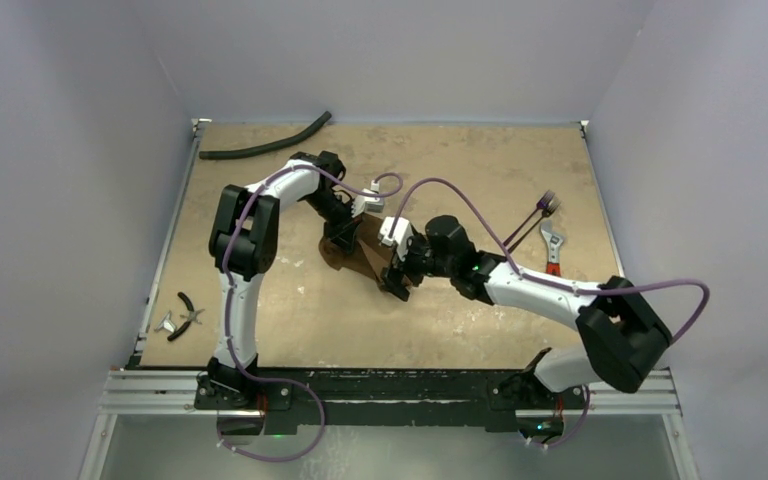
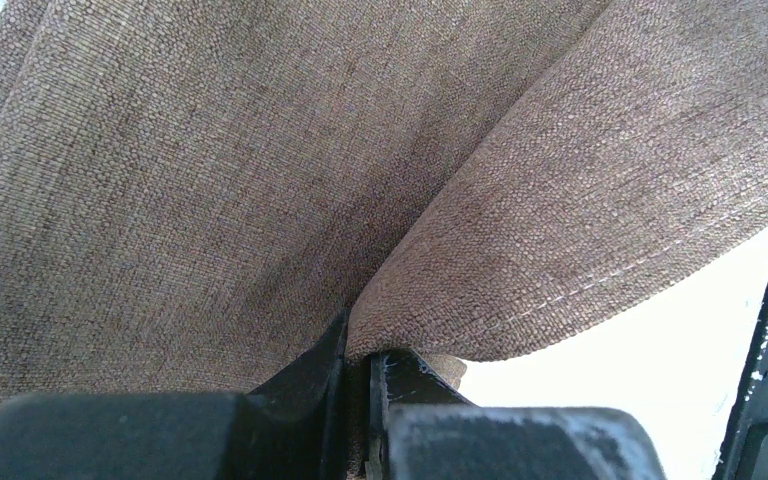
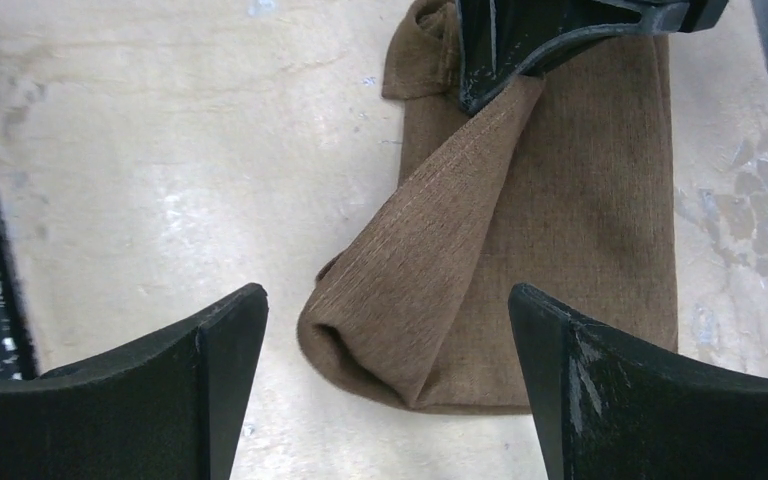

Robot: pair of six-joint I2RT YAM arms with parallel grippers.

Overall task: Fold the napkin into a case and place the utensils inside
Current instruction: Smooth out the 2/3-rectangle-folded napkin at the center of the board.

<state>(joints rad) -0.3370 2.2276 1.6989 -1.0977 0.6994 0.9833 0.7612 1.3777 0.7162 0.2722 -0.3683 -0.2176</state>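
The napkin (image 3: 580, 200) lies near the middle of the tabletop (image 1: 460, 160), folded into a long narrow band. From above, its long axis runs on a diagonal, from the far left down toward the near right. One layer of the cloth is pulled up off the flat band as a twisted strip, rising from the rolled near end to the far end. There the left gripper (image 2: 358, 365) has it, its fingers (image 2: 300, 375) pressed together on a fold of the fabric. The right gripper (image 3: 385, 300) hangs over the near end of the napkin with its fingers (image 3: 210, 370) wide apart, one on each side of the cloth and touching nothing. The utensils (image 1: 532, 218) lie well apart from the napkin on the right side of the tabletop. They are slim purplish pieces lying on a diagonal, heads toward the far right, though they are too small in the top view to tell apart. Just beside them lies a wrench (image 1: 552, 243) with a red grip. A black hose (image 1: 265, 147) curves along the far left edge, and pliers (image 1: 188, 312) rest near the left edge.
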